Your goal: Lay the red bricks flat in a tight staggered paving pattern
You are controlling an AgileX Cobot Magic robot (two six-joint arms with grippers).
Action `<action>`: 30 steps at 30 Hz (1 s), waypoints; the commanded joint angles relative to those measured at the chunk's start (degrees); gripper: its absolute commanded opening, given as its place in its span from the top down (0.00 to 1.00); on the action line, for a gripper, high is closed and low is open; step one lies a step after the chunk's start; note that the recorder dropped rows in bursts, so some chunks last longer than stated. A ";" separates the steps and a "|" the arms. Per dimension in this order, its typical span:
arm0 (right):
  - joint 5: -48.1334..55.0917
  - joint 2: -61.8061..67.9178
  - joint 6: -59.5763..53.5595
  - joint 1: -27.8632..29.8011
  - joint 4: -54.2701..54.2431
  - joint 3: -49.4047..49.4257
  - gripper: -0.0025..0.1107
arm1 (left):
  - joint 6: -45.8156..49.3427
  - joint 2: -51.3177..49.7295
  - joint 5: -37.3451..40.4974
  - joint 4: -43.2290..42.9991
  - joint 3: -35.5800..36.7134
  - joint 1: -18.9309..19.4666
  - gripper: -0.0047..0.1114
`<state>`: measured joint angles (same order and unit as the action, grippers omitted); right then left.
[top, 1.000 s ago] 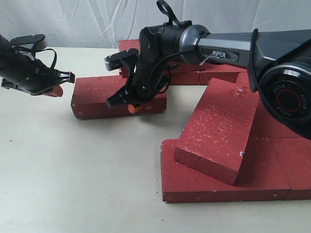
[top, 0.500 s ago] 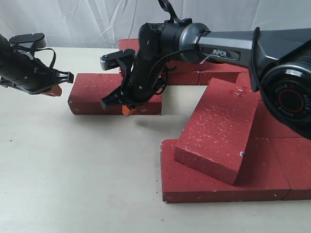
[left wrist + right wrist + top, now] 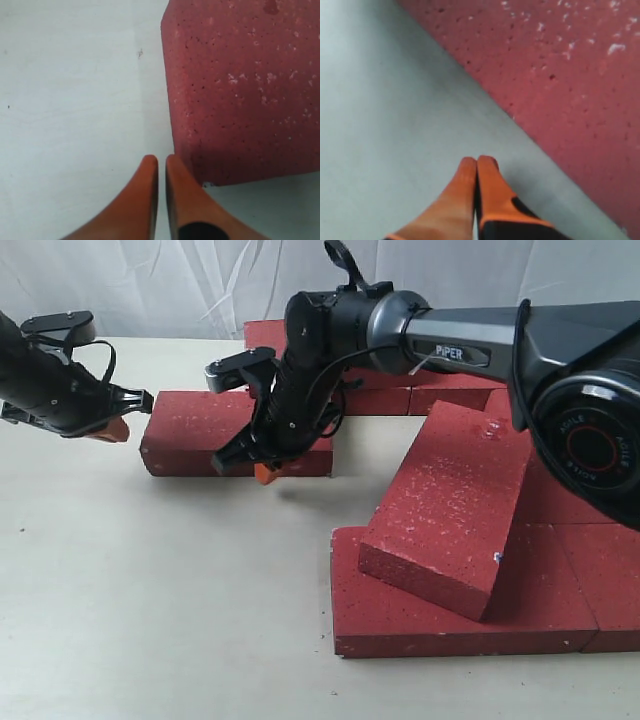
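A loose red brick (image 3: 195, 430) lies flat on the table at centre left. My left gripper (image 3: 110, 430) is shut and empty just off its left end; its orange fingertips (image 3: 150, 167) sit beside the brick's corner (image 3: 240, 90). My right gripper (image 3: 265, 472) is shut and empty, its tips low against the brick's near long side (image 3: 570, 75). One red brick (image 3: 450, 505) leans tilted on the flat bricks (image 3: 440, 615) at front right. More red bricks (image 3: 400, 395) lie at the back behind the right arm.
The pale table (image 3: 150, 590) stretches bare across the left and front. A white cloth backdrop (image 3: 180, 280) hangs behind. The right arm's big black body (image 3: 580, 390) reaches across over the right-hand bricks.
The loose brick slid left and turned squarer within the first half second, pushed by the right gripper. Since then the right gripper has shifted slightly right along its near side. The left gripper barely moved.
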<state>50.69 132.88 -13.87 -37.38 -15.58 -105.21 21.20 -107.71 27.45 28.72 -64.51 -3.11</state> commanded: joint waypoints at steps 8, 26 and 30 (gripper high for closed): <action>-7.59 1.17 5.09 0.36 7.55 -0.22 0.99 | 0.24 0.05 -2.20 1.21 0.37 0.19 0.89; -0.79 -0.17 4.57 0.14 3.28 -0.22 0.99 | 0.24 0.05 -2.65 1.07 0.37 0.20 0.89; 7.28 -3.13 1.02 0.14 4.77 -0.22 0.99 | 0.24 0.05 -3.98 1.06 0.37 2.51 0.89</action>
<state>52.86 132.49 -10.78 -37.41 -11.93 -105.21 21.29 -107.71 24.88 28.82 -64.51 -2.28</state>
